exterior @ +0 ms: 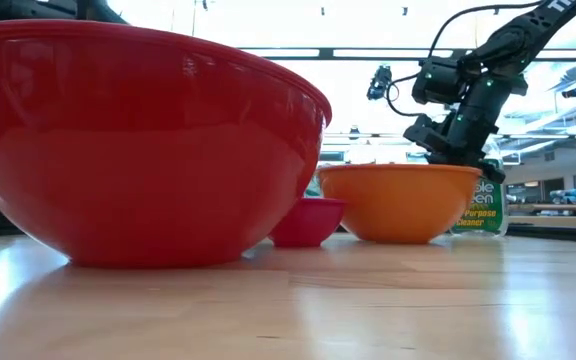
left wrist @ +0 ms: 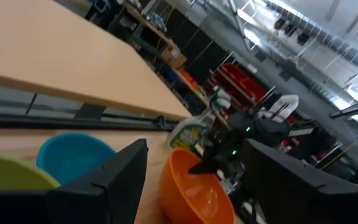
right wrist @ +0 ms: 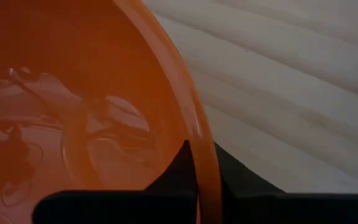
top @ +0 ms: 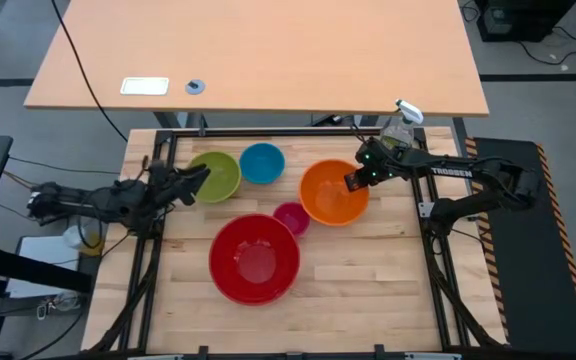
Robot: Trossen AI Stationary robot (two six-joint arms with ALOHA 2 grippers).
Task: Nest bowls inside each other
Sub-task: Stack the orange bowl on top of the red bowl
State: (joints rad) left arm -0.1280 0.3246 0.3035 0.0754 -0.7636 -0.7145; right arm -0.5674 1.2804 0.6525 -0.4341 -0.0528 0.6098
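Note:
Five bowls stand on their bases on the wooden table: red [top: 255, 258], pink [top: 290, 217], orange [top: 334, 192], blue [top: 262, 163] and lime green [top: 215, 176]. My right gripper [top: 354, 181] is shut on the orange bowl's rim at its far right side; the low view shows that gripper [exterior: 458, 155] above the same bowl [exterior: 400, 200]. My left gripper [top: 201, 179] is open and level at the green bowl's left edge, with nothing between its fingers [left wrist: 104, 180]. My right gripper pinches the orange bowl's rim [right wrist: 199, 140] at the bowl's far right side. One finger [right wrist: 173, 171] is inside the bowl and the other is outside the wall. The fingers slant down from the table's right. The bowl stands level on its base on the table.
A clear spray bottle [top: 400, 125] stands at the far right just behind the orange bowl. The pink bowl sits between the red and the orange one, close to both. A large light-wood desk [top: 258, 50] lies beyond the far edge. Bare wood lies at the near right.

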